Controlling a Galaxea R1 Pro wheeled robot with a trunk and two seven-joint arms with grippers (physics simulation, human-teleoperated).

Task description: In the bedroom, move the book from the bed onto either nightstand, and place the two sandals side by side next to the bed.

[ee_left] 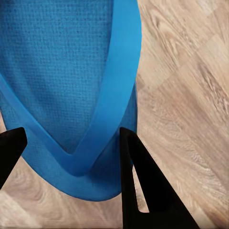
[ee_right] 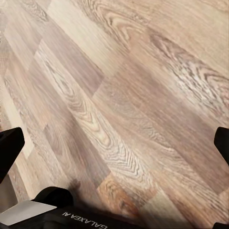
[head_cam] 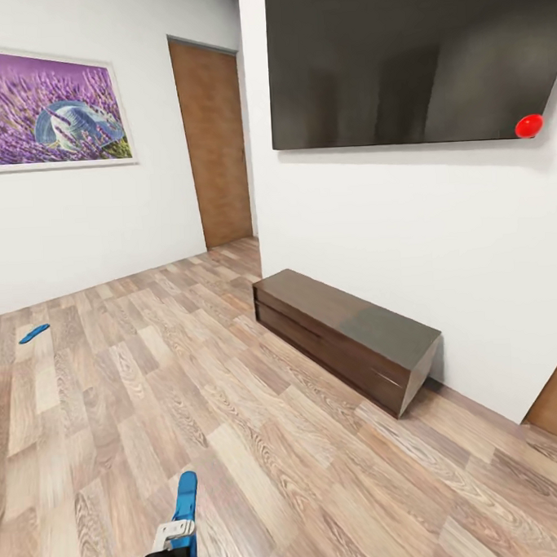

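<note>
- I had 1 sandal [ee_left: 71, 81] pinched in the left gripper [ee_left: 71, 157], its fingers [ee_left: 143, 186] closed on the toe end.
- The right gripper's [ee_right: 114, 143] jaws stood wide apart over bare floor [ee_right: 143, 71].
- The other sandal [head_cam: 34, 333] lay well apart, near the far wall.
- My worry: the thin sole could slip free while driving, since only its edge was gripped.

Lavender painting [head_cam: 53, 105] upper left, wooden door [head_cam: 213, 143] beside it, dark wall screen [head_cam: 414, 59] upper right, red ball [head_cam: 529, 126] at its corner, low brown cabinet [head_cam: 347, 336] centre
</note>
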